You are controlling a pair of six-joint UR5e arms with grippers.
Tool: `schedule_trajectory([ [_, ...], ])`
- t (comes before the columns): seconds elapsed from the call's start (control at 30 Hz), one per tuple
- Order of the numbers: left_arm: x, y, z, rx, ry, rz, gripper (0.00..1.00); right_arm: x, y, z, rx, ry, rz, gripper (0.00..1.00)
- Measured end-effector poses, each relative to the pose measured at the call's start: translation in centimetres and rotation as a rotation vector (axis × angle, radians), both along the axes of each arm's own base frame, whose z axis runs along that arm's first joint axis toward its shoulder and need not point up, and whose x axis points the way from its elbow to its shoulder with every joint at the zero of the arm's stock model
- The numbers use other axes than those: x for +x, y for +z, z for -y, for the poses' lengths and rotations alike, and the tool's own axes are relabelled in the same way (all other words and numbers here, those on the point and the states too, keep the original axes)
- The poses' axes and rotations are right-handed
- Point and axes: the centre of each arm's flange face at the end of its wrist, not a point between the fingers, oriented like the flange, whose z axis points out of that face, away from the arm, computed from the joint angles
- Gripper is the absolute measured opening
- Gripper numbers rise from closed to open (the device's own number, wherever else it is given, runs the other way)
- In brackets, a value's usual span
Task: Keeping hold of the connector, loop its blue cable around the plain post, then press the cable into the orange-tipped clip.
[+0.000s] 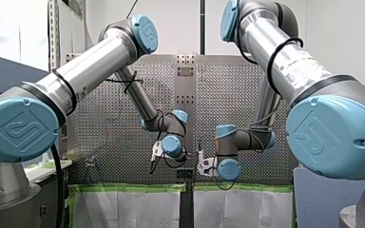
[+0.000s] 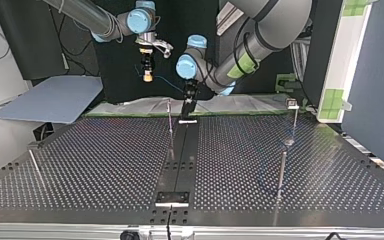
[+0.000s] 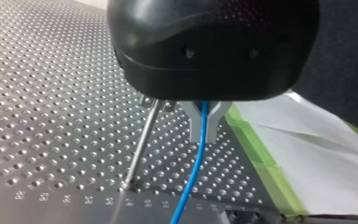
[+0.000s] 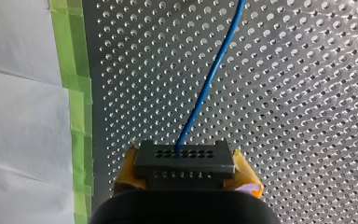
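Your right gripper [image 4: 184, 164] is clamped on the connector [image 4: 184, 156], with a yellow pad [image 4: 127, 170] against each of its sides. It hangs in the air in front of the upright board, near the far edge in the top view. The cable [image 4: 208, 79] leaves the connector's face and runs off over the perforated plate. Your left gripper [image 3: 204, 126] sits low by that same edge. Its metal fingers [image 3: 195, 123] are closed around the cable, which passes between them and runs on in front of the board. A post [image 3: 139, 149] stands just beside those fingers, apart from the cable, and the cable is not yet looped on it. Green tape [image 4: 79, 93] edges the board, next to a white sheet [image 4: 23, 116].
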Motion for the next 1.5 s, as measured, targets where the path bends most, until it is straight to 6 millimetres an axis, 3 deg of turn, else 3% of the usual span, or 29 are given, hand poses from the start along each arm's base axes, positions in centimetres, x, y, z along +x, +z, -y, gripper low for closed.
schedule_trajectory([
  [0.47,0.5,0.2,0.3,-0.033,0.002,0.047,0.00,-0.5,-2.7,-0.1,0.022,-0.009,-0.005,0.00],
  [0.93,0.3,-1.6,0.5,-0.044,-0.012,0.038,0.00,-0.2,-2.5,0.8,0.014,-0.015,0.006,0.00],
  [1.5,1.7,-1.2,0.8,-0.188,-0.013,0.070,0.00,-0.9,-2.0,3.2,-0.003,-0.048,0.009,0.00],
])
